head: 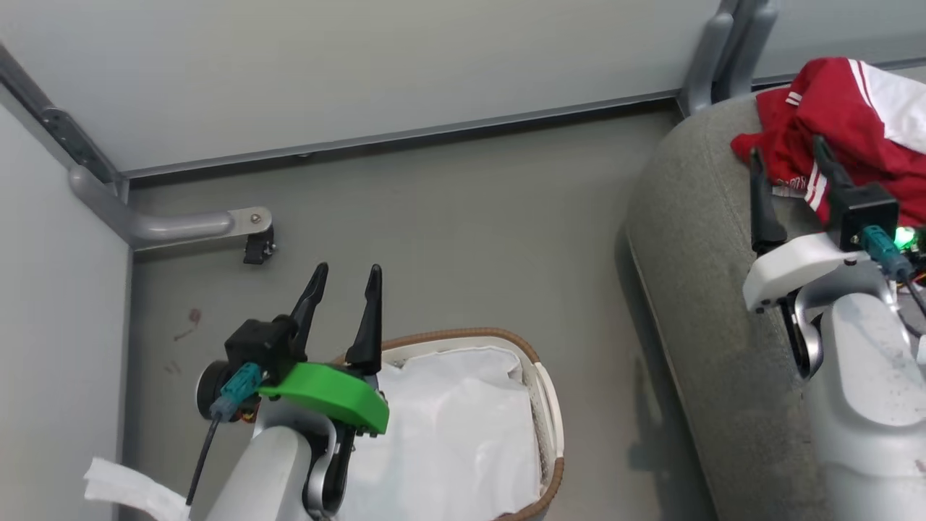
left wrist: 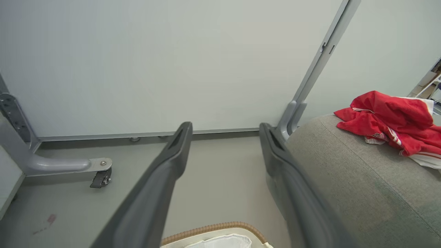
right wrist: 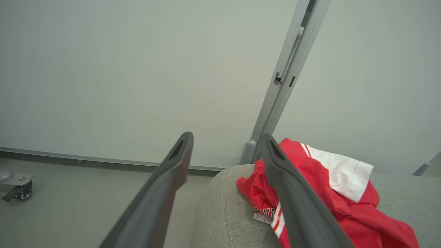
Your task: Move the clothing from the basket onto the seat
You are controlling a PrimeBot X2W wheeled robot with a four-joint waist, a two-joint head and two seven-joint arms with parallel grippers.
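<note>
The red clothing point(head: 839, 126) with white panels and stripes lies heaped on the grey seat point(head: 702, 289) at the right; it also shows as clothing point(left wrist: 389, 120) and clothing point(right wrist: 327, 193) on the seat point(left wrist: 361, 186) and seat point(right wrist: 227, 213). The basket point(head: 546, 405) stands on the floor at bottom centre, only its white liner point(head: 448, 434) showing inside. My left gripper point(head: 346, 278) hovers open above the basket's left rim, holding nothing. My right gripper point(head: 787, 148) is open above the seat, just in front of the clothing, holding nothing.
Pale partition panels point(head: 362, 65) close the space at the back and left. A grey metal foot with a caster point(head: 257, 246) juts onto the floor at the left. A white tag is on my left arm's cable at the bottom left. Bare grey floor point(head: 470, 231) lies between basket and seat.
</note>
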